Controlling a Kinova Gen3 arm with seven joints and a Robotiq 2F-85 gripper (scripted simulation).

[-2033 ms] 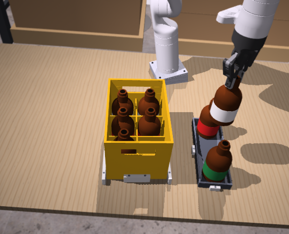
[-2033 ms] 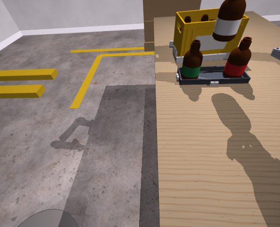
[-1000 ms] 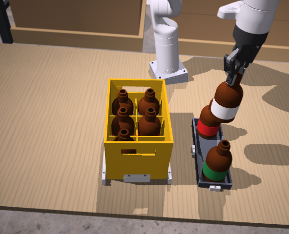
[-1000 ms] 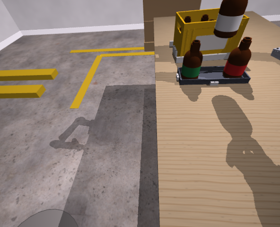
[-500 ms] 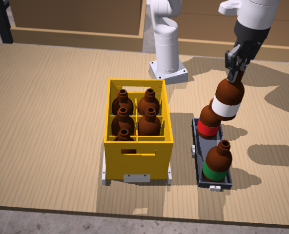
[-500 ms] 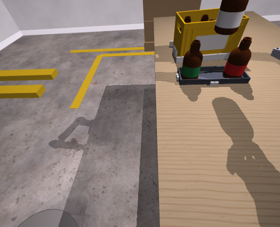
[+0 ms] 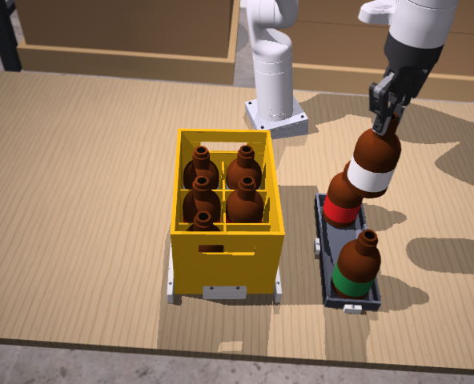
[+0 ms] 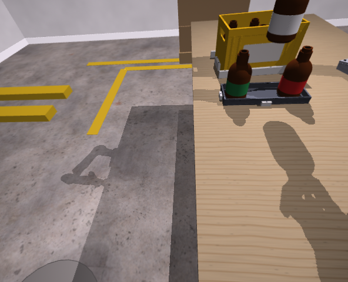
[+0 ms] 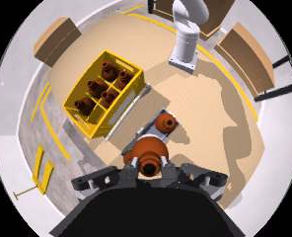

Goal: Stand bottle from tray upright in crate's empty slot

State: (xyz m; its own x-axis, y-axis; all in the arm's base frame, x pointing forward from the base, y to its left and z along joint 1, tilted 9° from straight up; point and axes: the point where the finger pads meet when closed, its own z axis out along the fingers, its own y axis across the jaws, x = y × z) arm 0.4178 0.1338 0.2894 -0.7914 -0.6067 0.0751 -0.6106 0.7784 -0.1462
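Yellow crate stands left of centre on the wooden tabletop, five brown bottles in it and its near-right slot vacant. Right of it, the grey tray carries a red-banded bottle and a green-banded bottle. Above the tray, the pincer is clamped on the neck of the white-banded bottle, lifted off the tray.

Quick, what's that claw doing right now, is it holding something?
Gripper: closed on the neck of the white-labelled bottle, lifted above the tray.
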